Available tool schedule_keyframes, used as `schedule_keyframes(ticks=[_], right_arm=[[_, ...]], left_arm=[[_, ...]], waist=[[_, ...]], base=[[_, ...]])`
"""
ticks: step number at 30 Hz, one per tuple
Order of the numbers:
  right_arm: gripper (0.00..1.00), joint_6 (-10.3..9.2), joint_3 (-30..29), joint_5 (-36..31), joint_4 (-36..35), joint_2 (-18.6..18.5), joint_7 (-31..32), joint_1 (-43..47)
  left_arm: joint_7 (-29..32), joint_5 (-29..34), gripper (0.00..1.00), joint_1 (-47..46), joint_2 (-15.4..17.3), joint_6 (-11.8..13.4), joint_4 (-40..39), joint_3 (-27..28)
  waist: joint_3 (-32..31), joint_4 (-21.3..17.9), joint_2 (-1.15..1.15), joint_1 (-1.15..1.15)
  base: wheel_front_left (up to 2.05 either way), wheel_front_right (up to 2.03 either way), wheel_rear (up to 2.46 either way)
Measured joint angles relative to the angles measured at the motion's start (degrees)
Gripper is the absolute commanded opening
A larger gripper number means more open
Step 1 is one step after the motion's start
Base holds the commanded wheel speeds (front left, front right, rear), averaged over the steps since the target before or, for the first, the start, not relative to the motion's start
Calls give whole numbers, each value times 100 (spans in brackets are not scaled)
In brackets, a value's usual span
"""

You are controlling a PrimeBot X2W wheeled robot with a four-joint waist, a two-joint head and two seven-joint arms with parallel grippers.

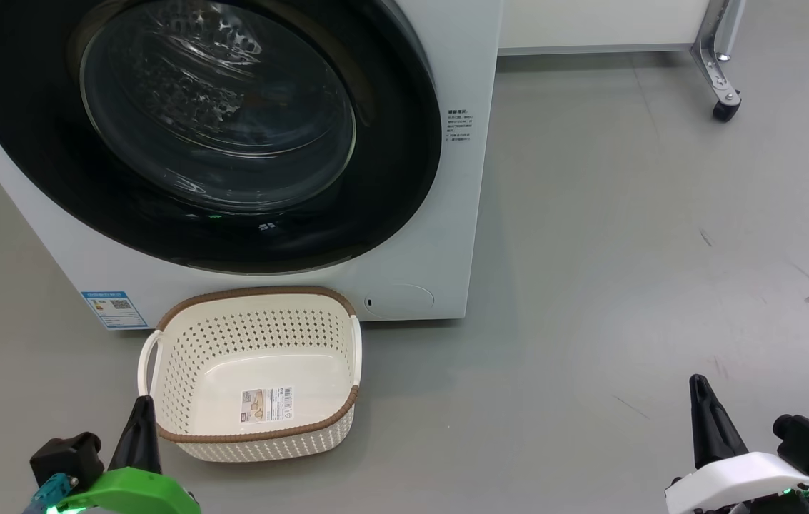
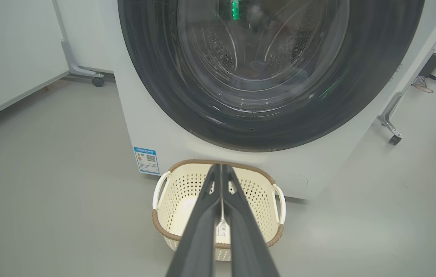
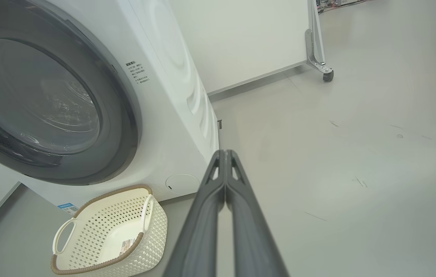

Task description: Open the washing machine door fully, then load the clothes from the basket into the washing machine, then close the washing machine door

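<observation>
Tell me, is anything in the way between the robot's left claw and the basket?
No, nothing visible. The left gripper, shut, is up in the air short of the basket, and nothing shows between them. The basket is empty, and the washing machine door behind it is closed.

My head camera looks steeply down at the washing machine [image 1: 472,214] and the basket [image 1: 254,335] before it. My left wrist camera faces the door [image 2: 375,77] squarely from higher up; my right wrist camera sees it slantwise from the right — all 3 share the basket.
</observation>
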Motion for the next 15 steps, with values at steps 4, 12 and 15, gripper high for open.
schedule_keyframes(ticks=[4, 12, 15], right_arm=[[0, 42, -49, 299, 7, 11, 94, -15], [0, 59, -190, 840, 27, 24, 276, -113], [0, 94, -235, 1054, 33, 42, 332, -121]], left_arm=[[115, -389, 0, -10, 0, 0, 0, 4], [334, -995, 0, -107, 0, 0, -1, 75], [402, -1260, 0, -112, 0, 0, -1, 110]], waist=[[1, -11, 0, 0], [3, -34, 0, 0], [4, -43, 0, 0]], base=[[0, 0, 0], [0, 0, 0], [0, 0, 0]])
